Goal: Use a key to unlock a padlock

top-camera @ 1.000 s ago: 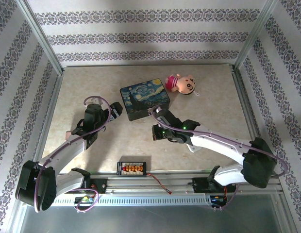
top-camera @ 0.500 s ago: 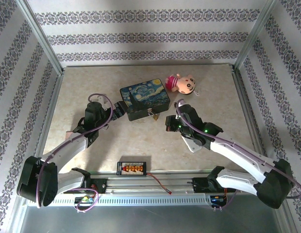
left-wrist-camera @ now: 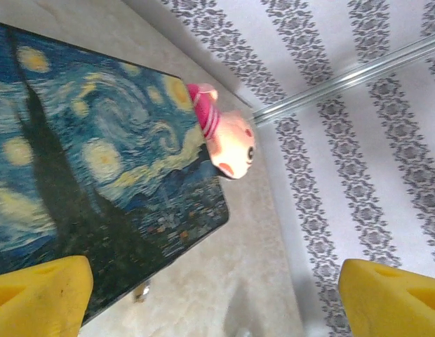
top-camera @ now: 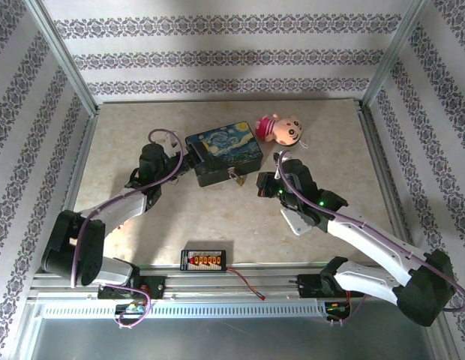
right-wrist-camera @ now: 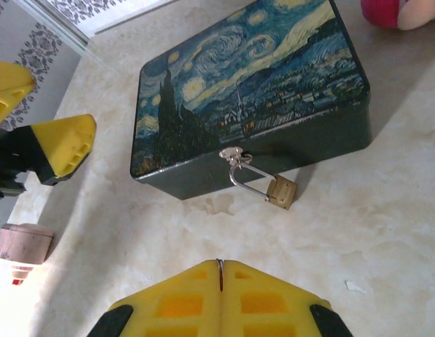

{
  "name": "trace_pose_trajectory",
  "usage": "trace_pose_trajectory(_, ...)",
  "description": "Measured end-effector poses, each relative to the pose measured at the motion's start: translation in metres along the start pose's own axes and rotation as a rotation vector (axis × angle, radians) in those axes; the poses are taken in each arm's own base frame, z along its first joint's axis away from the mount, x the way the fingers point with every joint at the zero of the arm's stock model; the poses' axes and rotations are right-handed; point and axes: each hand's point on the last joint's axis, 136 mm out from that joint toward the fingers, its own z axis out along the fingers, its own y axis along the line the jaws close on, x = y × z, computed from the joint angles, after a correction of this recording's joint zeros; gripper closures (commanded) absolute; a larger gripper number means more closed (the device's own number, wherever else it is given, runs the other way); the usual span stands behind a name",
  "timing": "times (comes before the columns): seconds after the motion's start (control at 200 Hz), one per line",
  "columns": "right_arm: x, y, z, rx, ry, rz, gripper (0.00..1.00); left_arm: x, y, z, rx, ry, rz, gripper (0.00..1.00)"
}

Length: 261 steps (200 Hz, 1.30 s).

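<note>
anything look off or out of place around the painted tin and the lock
Nothing is really amiss. The padlock hangs by its shackle from the hasp of the closed tin, its body tipped onto the table. Only a tiny white fleck lies on the table near it.

Got the left arm (top-camera: 105,214) running from lower left up toward mid-frame, with the left gripper (top-camera: 189,162) spread wide and its yellow fingertips (left-wrist-camera: 42,295) sitting at opposite bottom corners of the wrist view. Got the right arm (top-camera: 367,232) reaching in from lower right, with the right gripper (top-camera: 261,185) pinched tight, jaws pressed together.
</note>
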Motion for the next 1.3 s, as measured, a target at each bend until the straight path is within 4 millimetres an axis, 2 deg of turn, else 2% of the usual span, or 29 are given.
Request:
trace_pose_trajectory(0.245, -0.004, 0.003, 0.003, -0.015, -0.003, -0.016, 1.00, 0.013, -0.011, 0.031, 0.116, 0.067, -0.083, 0.11)
trace_pose_trajectory(0.345, -0.007, 0.005, 0.003, -0.028, -0.008, -0.013, 1.00, 0.016, -0.011, 0.040, 0.147, 0.085, -0.131, 0.15)
trace_pose_trajectory(0.735, -0.021, 0.020, 0.001, -0.110, -0.039, 0.003, 1.00, 0.042, -0.030, 0.052, 0.225, 0.163, -0.170, 0.26)
trace_pose_trajectory(0.899, -0.035, 0.026, -0.003, -0.149, -0.059, 0.031, 1.00, 0.052, -0.041, 0.050, 0.275, 0.200, -0.109, 0.32)
trace_pose_trajectory(0.994, -0.047, 0.037, -0.009, -0.190, -0.080, 0.040, 1.00, 0.059, -0.046, 0.043, 0.294, 0.208, -0.039, 0.39)
trace_pose_trajectory(1.064, -0.053, 0.046, -0.011, -0.223, -0.090, 0.048, 1.00, 0.063, -0.052, 0.037, 0.312, 0.206, 0.027, 0.41)
trace_pose_trajectory(1.304, -0.060, 0.064, -0.011, -0.303, -0.082, 0.100, 1.00, 0.077, -0.104, 0.015, 0.448, 0.168, 0.336, 0.45)
